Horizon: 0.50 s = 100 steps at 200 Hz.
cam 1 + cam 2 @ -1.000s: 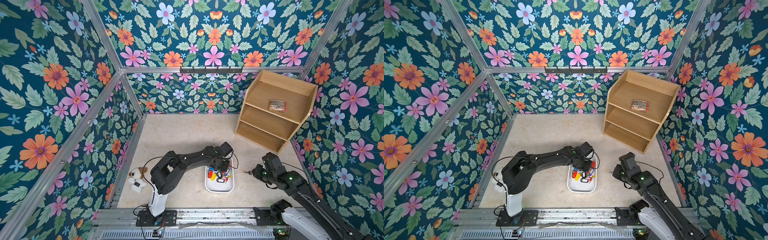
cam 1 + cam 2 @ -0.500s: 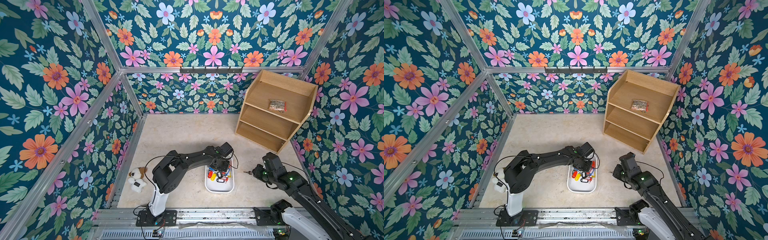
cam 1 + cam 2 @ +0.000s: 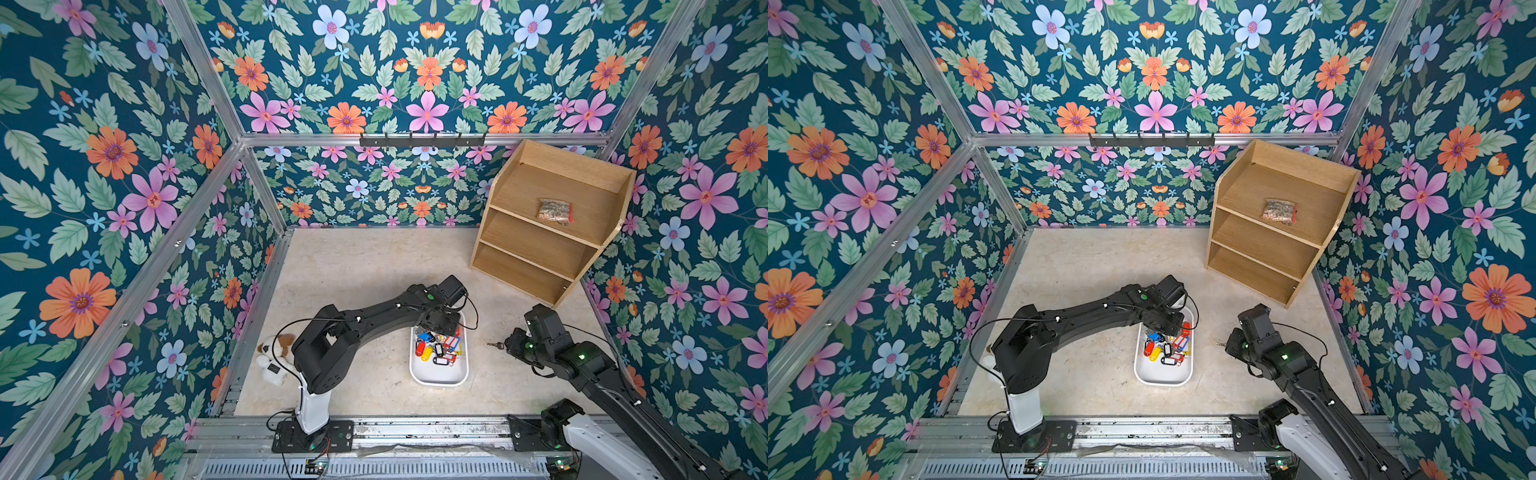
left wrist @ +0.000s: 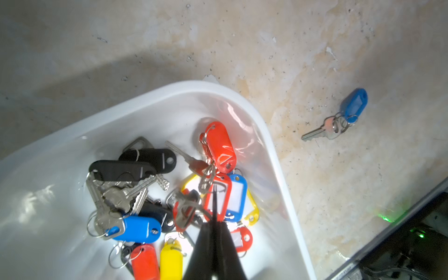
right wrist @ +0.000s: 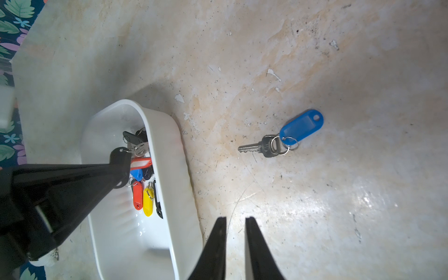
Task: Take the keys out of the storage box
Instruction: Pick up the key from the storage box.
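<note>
A: In both top views, who's nearer the keys (image 3: 434, 349)?
B: Left gripper (image 3: 434, 329), directly above them in the box (image 3: 438, 377).
A: Left wrist?
B: Jaws together on something thin.
A: Right wrist?
B: A black tag (image 5: 118, 167) seems pinched there. Right gripper (image 5: 234, 229), slightly apart, empty; one blue key (image 5: 291, 133) ahead, outside.

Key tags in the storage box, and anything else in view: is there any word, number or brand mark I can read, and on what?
No text can be read anywhere.
Tags on the keys in the storage box: label windows look blank.
Blue-tagged key on the table: window blank; any stamp on the key head too blurred.
Plush toy: black tag, too small.
Bag on the shelf: nothing legible.
</note>
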Available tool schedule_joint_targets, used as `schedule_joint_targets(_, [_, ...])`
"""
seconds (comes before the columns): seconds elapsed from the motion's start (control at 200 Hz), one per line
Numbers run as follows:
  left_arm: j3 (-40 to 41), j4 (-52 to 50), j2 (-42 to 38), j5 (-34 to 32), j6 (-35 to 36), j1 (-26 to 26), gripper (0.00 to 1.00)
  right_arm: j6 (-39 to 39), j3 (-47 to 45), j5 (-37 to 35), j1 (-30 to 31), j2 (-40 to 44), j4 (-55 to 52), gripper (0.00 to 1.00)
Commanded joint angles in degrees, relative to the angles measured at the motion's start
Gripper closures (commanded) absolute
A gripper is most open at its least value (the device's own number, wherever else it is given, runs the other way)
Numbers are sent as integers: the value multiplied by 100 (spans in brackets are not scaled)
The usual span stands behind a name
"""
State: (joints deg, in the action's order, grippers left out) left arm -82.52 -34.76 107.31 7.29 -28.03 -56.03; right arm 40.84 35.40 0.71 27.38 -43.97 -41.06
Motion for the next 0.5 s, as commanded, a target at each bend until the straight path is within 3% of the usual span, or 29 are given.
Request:
schedule_joint_targets(0.0, [-27, -177, -194, -104, -10, 68, 100, 7, 15, 8, 2, 16, -45, 81])
schedule_joint_targets(0.295, [354, -126, -1034, 79, -200, 566, 100, 23, -42, 155, 4, 37, 10, 81])
schedule_joint_targets(0.495, [593, -46, -1016, 368, -251, 661, 100, 69, -92, 188, 7, 43, 83, 80])
